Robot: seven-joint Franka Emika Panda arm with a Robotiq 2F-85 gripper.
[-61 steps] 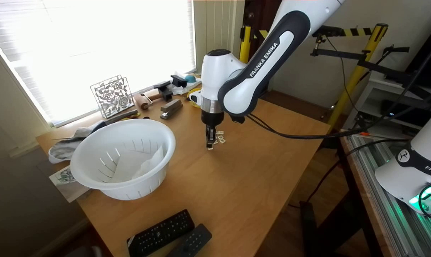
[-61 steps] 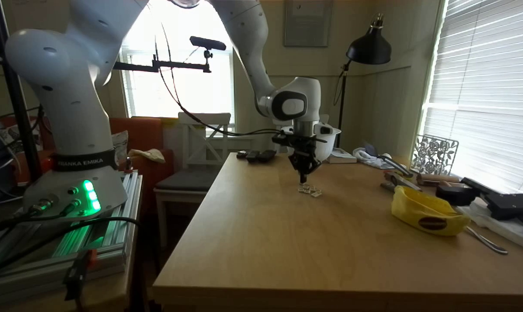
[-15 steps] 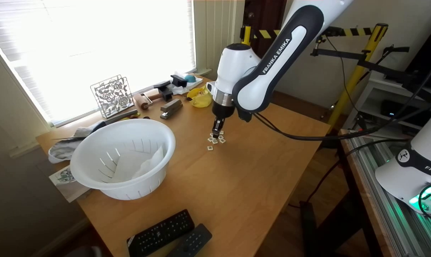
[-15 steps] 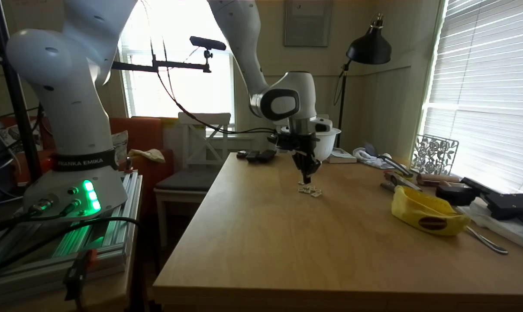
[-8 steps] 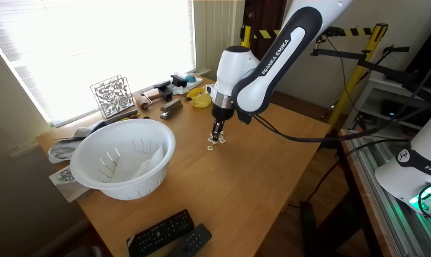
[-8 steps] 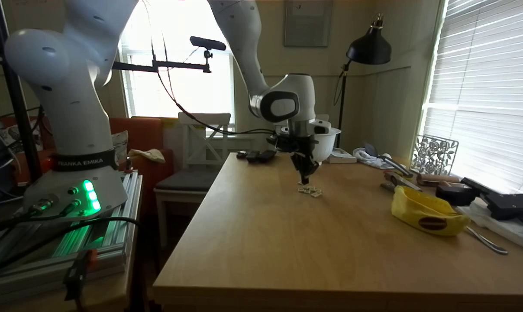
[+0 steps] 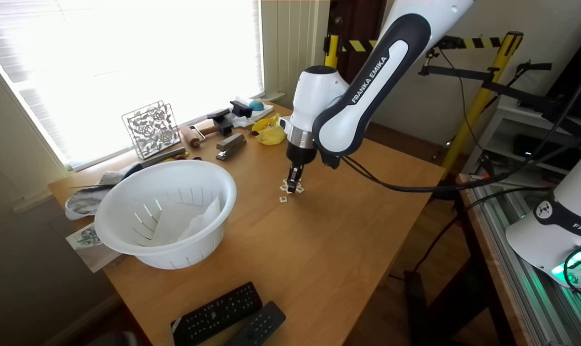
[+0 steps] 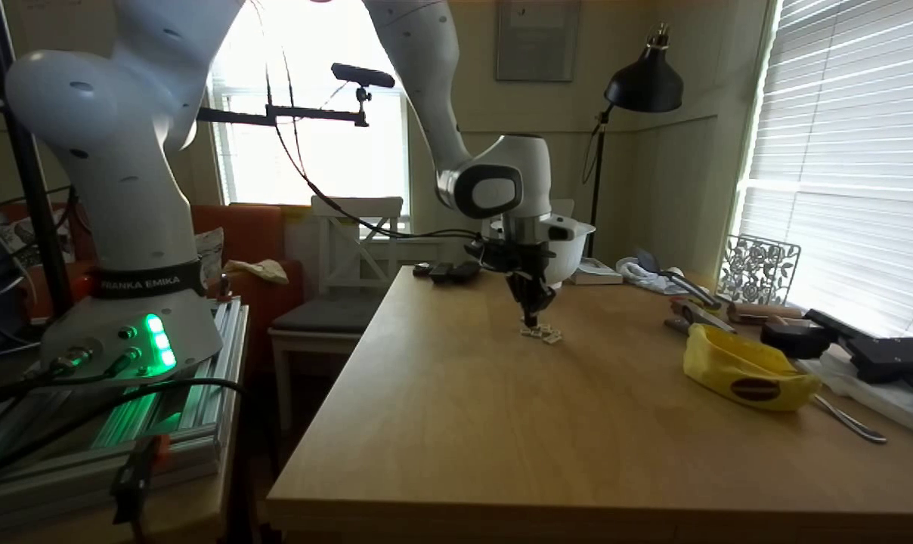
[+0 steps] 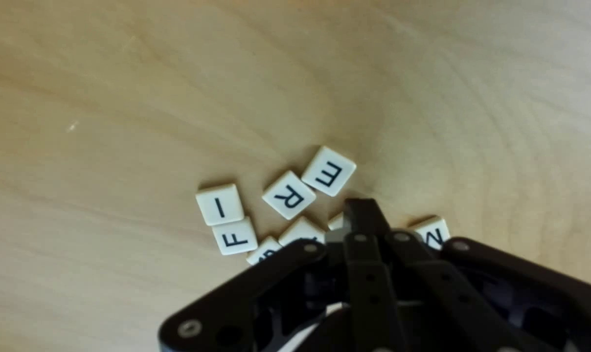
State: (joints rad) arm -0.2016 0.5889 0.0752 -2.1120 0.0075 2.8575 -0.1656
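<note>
Pincer (image 9: 368,216), one, black: fingers are meeting, holding nothing visible, and pointing down among white letter tiles (image 9: 289,195) lying on the wooden table (image 9: 129,102). Contact: the views are not settling it. Likely hazard: tiles are crowding the tips, so a low sideways drag could be scattering them.

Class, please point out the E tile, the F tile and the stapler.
E tile (image 9: 329,171), wrist view, middle of its lettered face.
F tile (image 9: 235,236), wrist view, middle of its lettered face.
Stapler (image 7: 231,142), in an exterior view, on its upper arm.
</note>
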